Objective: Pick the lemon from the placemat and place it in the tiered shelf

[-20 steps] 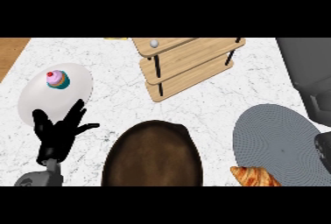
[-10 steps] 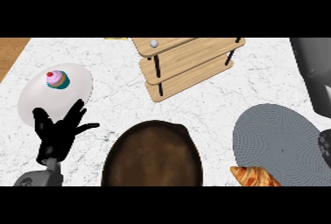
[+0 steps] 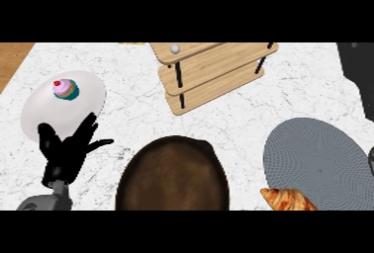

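No lemon shows anywhere in the head view. The round grey placemat (image 3: 314, 155) lies at the right with nothing on its middle. The wooden tiered shelf (image 3: 215, 69) stands at the back centre, with a small pale ball (image 3: 175, 48) on its top board. My left hand (image 3: 67, 150) rests open at the lower left, fingers up, near the white plate. Of my right arm only a dark grey forearm (image 3: 356, 69) shows along the right edge; its hand is out of view.
A white plate (image 3: 44, 111) with a pink and blue cupcake (image 3: 65, 89) lies at the left. A dark brown round object (image 3: 173, 175) fills the front centre. A croissant (image 3: 288, 200) overlaps the placemat's near edge. A yellow sliver (image 3: 131, 43) shows at the back edge.
The grey right forearm has slid further toward the right edge, so less of it shows. The left hand has stayed where it was.
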### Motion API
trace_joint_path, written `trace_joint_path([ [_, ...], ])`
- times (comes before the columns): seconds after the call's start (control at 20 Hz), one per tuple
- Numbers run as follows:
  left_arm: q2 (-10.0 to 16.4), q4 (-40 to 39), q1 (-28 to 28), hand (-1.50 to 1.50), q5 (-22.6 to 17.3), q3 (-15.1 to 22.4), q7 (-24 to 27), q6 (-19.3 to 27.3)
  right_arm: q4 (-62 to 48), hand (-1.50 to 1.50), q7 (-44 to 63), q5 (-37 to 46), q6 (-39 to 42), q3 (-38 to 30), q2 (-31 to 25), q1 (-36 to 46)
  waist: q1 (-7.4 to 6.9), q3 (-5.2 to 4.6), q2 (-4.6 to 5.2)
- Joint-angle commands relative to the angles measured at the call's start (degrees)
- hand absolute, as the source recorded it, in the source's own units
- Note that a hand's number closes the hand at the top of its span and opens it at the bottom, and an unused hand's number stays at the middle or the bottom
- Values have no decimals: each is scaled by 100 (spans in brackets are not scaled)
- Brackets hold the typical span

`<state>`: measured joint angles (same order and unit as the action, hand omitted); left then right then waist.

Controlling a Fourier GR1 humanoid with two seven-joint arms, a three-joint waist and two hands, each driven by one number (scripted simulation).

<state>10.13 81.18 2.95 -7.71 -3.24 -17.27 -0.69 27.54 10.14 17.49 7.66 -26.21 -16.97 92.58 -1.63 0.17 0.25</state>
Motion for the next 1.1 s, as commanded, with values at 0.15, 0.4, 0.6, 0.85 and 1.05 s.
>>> trace_joint_path([
  [0.15, 45, -284, 299, 0, 2, -82, -254, 44, -120, -150, -218, -48, -901, -283, -409, -82, 15, -21, 46],
  [0.4, -40, -180, -59, 0, 109, -13, -53, 91, -275, -150, 162, -112, -1199, -547, -1127, -104, 15, -19, 29],
  [0.6, -54, -418, 218, 0, 141, -57, 21, 128, -568, -150, 318, -349, -871, -893, -1983, -32, 14, -19, 71],
  [0.85, -91, -199, 109, 0, 79, 6, -106, 70, -969, -150, -22, -574, -102, -1076, -2474, -481, -72, -11, 94],
  [1.05, -64, -355, 151, 0, 56, -19, -1, -34, -1125, -150, -174, -637, 346, -1119, -2848, -548, -96, -12, 108],
])
